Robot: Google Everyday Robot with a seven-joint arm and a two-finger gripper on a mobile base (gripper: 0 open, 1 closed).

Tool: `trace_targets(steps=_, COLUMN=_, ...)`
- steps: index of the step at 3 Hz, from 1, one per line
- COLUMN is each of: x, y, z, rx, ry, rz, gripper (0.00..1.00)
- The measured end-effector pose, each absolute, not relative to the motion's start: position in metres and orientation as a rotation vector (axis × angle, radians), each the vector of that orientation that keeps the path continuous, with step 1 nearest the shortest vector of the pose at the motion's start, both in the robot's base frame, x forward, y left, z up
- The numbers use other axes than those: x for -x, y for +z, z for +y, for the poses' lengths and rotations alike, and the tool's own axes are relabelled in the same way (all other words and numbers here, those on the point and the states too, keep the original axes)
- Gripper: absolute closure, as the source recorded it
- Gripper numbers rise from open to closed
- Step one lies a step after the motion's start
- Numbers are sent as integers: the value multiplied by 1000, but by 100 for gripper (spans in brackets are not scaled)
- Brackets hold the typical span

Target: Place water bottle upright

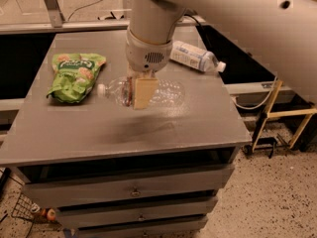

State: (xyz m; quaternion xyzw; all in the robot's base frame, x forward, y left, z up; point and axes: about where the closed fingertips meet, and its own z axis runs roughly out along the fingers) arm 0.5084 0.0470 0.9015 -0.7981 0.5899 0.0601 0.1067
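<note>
End effector (139, 97) between bag (74, 76), labelled bottle (193, 56)

Smooth cream arm (233, 19), round grilled wrist (148, 58), tan hand (140, 92) just below it.

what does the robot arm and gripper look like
The arm is a thick, smooth cream-white tube with a small dark round hole. Its round wrist carries a dark oval grille. The gripper, down at the water bottle, has flat tan fingers. No cables show on it.
</note>
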Motion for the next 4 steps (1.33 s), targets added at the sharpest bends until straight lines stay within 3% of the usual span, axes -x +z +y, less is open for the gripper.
trace_targets(steps=1, x=-515, y=935, z=42, rx=2108, ry=358, rz=1808, gripper=100)
trace_targets(steps=3, x=-529, y=964, z=32, rx=1538, ry=901, rz=1820, gripper=100)
trace_targets(steps=4, x=-533, y=980, z=33, rx=1339, ry=1024, rz=1690, gripper=100)
